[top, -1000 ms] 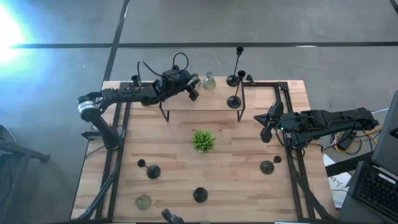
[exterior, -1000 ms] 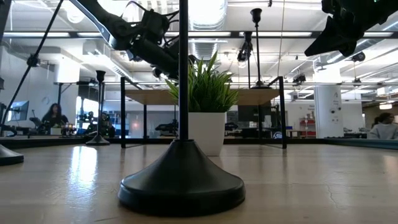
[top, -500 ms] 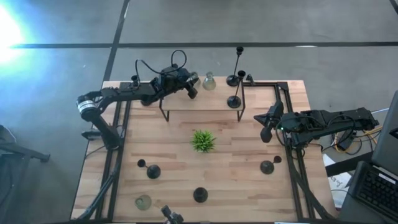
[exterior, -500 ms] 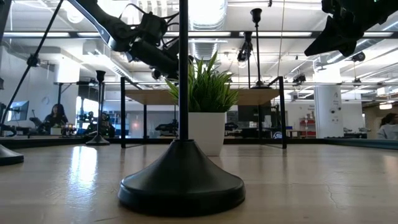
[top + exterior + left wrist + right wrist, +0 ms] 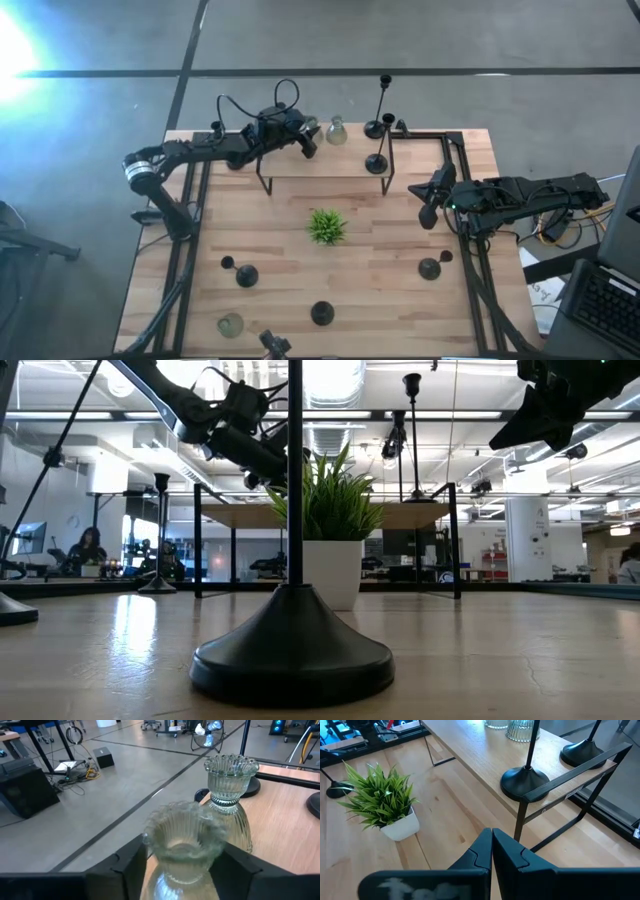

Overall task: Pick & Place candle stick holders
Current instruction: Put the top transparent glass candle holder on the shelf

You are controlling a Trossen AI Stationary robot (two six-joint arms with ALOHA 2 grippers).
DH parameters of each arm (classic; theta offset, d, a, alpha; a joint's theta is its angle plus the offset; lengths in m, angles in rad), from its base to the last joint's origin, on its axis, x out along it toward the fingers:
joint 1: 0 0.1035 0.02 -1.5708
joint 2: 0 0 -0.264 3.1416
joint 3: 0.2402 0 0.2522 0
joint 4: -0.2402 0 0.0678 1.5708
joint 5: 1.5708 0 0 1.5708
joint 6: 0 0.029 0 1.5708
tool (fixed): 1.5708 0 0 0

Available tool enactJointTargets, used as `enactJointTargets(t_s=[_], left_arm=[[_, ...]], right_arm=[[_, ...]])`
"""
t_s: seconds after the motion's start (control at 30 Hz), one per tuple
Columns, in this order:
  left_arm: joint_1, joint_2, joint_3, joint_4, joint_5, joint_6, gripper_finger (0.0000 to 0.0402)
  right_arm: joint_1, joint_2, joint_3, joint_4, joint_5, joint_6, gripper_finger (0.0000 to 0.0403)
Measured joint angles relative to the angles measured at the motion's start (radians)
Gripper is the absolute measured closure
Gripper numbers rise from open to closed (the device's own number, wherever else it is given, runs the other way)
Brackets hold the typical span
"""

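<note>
light: bright, even | glare: high view's upper-left corner | blur: nearest glass holder [image 5: 183, 845]

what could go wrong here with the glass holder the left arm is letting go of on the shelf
1. The left end effector is letting go of a glass holder right beside a second glass holder on the shelf; backing away could knock the two together.
2. The holder is of smooth ribbed glass, so it might slip or tilt on release.
3. Two black holders also stand on the shelf, leaving little room.
</note>
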Motion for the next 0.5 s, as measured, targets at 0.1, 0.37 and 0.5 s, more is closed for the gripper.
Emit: enactJointTargets(t_s=[0.1, 0.37, 0.5], left_arm=[[0.0, 0.0, 0.0, 0.0, 0.008, 0.0, 0.0191], [0.001, 0.0, -0.001, 0.035, 0.045, 0.012, 0.0185], [0.005, 0.0, -0.001, 0.036, 0.047, 0.018, 0.0185]], right_arm=[[0.0, 0.0, 0.0, 0.0, 0.0, 0.0, 0.0394], [0.0, 0.0, 0.0, 0.0, 0.0, 0.0, 0.0394], [0.0, 0.0, 0.0, 0.0, 0.0, 0.004, 0.0394]])
